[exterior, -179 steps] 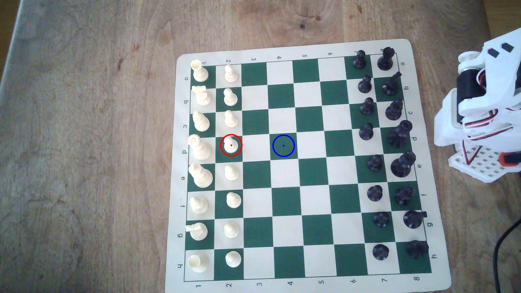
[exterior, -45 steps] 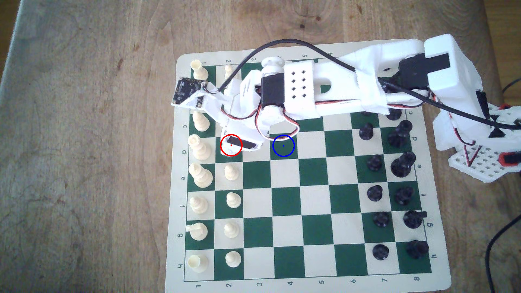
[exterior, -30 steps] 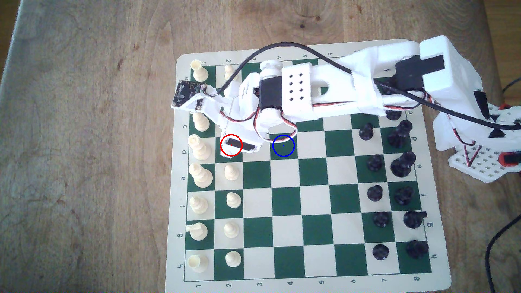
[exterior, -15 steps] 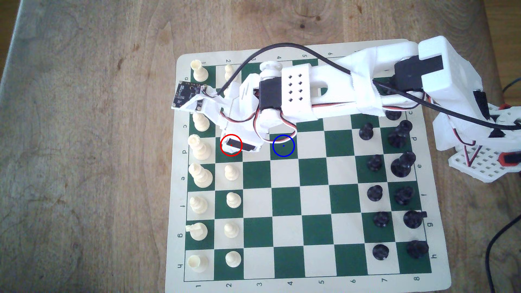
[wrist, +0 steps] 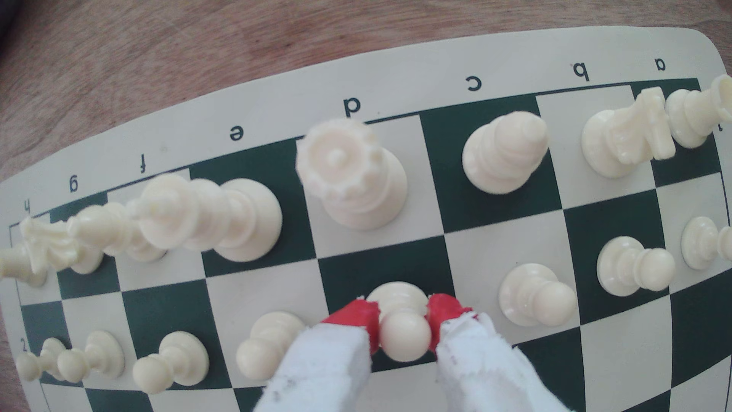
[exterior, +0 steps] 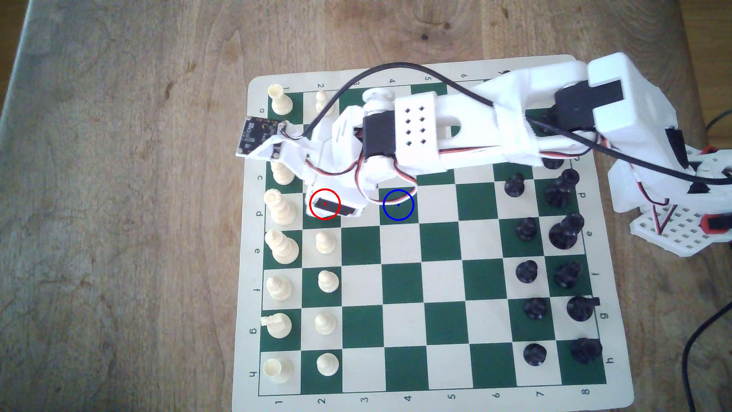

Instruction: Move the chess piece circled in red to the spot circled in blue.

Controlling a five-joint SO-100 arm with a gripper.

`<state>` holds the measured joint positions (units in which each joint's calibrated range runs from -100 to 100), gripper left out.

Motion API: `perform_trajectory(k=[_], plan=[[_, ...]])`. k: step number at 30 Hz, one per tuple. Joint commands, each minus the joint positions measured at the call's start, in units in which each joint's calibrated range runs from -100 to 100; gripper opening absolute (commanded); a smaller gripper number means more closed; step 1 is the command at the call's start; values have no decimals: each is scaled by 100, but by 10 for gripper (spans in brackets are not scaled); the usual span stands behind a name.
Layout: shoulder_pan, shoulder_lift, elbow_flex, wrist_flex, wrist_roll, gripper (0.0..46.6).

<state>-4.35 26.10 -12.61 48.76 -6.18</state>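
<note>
gripper point(wrist: 403, 317) is what i'm watching: its two red-tipped fingers point(wrist: 358, 315) are drawn in against either side of the chess piece point(wrist: 402, 317), pinching it just under the round head. i see the pawn upright on its dark green d2 square, base on the board point(wrist: 396, 71), queen point(wrist: 352, 178) in the next row. from the exterior view the wrist covers the red ring, and the spot point(exterior: 398, 205) sits two squares toward that view's right, bare.
</note>
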Motion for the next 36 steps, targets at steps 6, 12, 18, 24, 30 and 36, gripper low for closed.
perform_trajectory(k=[6,12,18,24,30,36], plan=[[32,-2253,1379,-192,-34,36],[9,-3213,2720,-208,-20,37],[-7,-3883,3736,-298,-20,39],[-69,-3951,4225,-315,-10,39],[-140,-3747,4271,-388,-24,39],[-132,-3408,4271,-519,-10,40]])
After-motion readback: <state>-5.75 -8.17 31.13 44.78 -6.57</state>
